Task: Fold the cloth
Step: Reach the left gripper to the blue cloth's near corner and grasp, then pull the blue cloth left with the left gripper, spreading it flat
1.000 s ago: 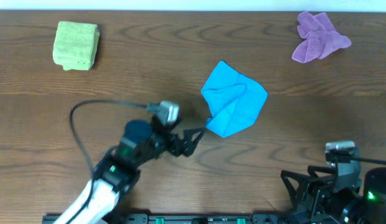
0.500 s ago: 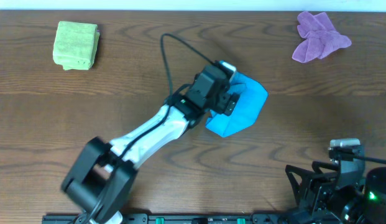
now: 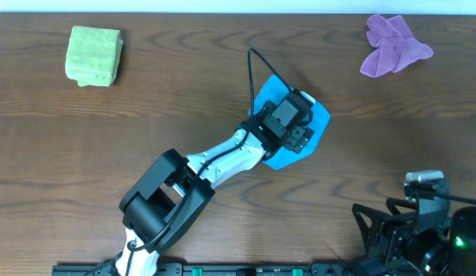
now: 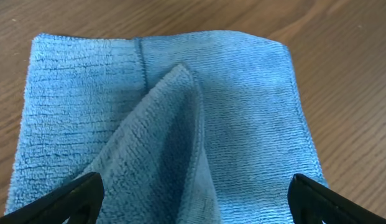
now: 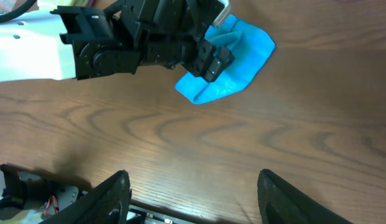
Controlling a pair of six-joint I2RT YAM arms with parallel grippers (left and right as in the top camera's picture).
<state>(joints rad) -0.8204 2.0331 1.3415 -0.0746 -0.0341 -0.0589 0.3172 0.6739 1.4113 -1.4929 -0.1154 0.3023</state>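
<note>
Left gripper [image 4: 196, 194] (jaws wide) over the rumpled blue cloth [image 4: 248, 106]

Cloth [image 3: 320, 123] partly covered, partly cropped

From overhead, the left arm [image 3: 222, 157] hides the cloth's middle and left side, along with its own fingertips. In the left wrist view the cloth's near edge runs off the bottom, and the left gripper [image 4: 194, 196] shows only two dark fingers [image 4: 68, 199], clipped at the corners on either side of the cloth. Whether they touch the cloth cannot be told.
</note>
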